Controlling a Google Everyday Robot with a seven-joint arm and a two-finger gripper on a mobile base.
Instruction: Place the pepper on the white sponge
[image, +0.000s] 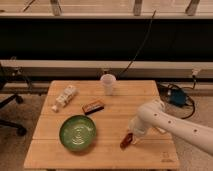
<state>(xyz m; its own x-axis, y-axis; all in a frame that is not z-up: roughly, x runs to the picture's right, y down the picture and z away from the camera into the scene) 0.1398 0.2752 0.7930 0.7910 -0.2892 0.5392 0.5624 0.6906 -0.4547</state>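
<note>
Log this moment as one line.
gripper: at the pepper, table's near right | green bowl: near left | cup: far edge

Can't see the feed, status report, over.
Gripper low over table's front right, at the pepper. Pepper far from table's left end. Green bowl lies between.

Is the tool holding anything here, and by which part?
Cannot tell. The tool is at the upper end of the pepper, front right of the table; any grip is hidden.
</note>
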